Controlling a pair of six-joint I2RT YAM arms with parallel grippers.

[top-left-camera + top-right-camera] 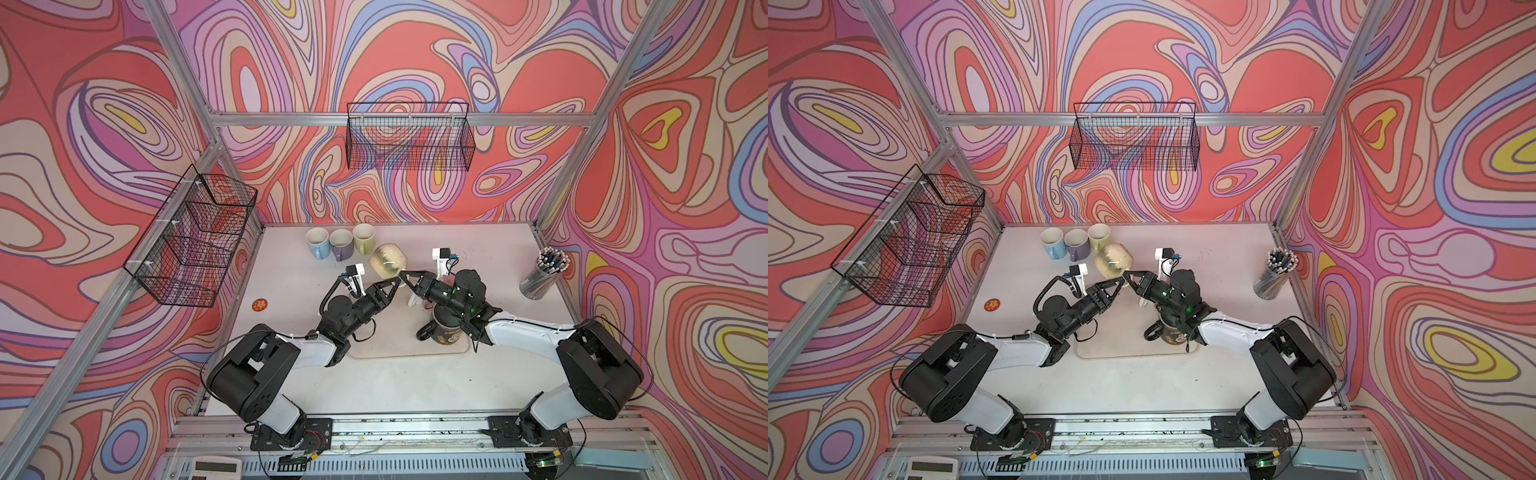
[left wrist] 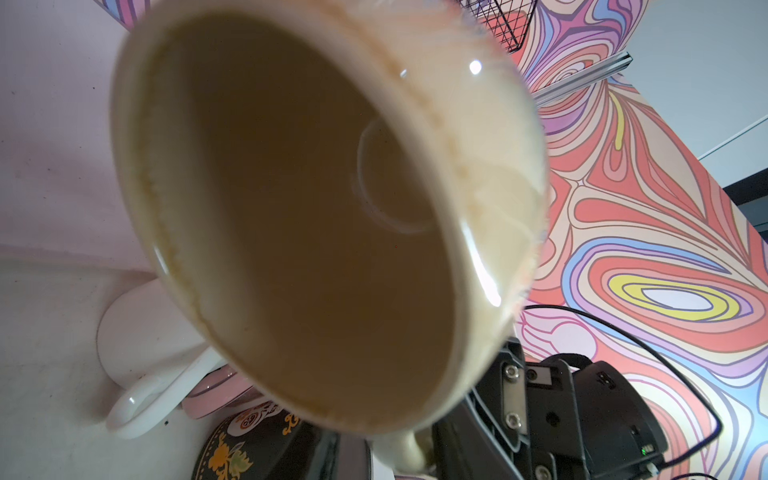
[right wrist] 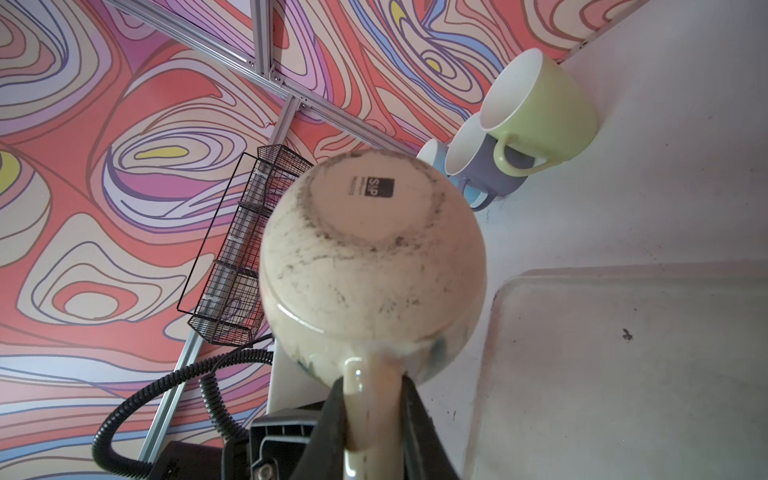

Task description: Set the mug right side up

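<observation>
Seeing cream mug (image 1: 388, 259) up off the tabletop (image 1: 395, 386), in the air just in front of three upright ones at the back: blue mug (image 1: 318, 244), purple mug (image 1: 341, 245), green mug (image 1: 364, 239). Not upright: tipped over sideways, mouth facing the left wrist camera, scuffed base with a black label facing the right wrist camera. Hanging by its handle (image 3: 371, 419) from right gripper (image 3: 374, 384), jaws clamped on either side of it. Got left gripper (image 1: 398, 281) tip-to-tip with the right one, just under the mug's rim in both top views. Its jaws are part open; can't tell from any view whether they're touching the mug; not visible in the left wrist view. Also spotting black patterned mug (image 1: 444, 332) under the right arm, inside a clear tray (image 3: 623, 353); white mug (image 2: 145, 332) near it; pen cup (image 1: 544, 270) well apart at the right edge.
</observation>
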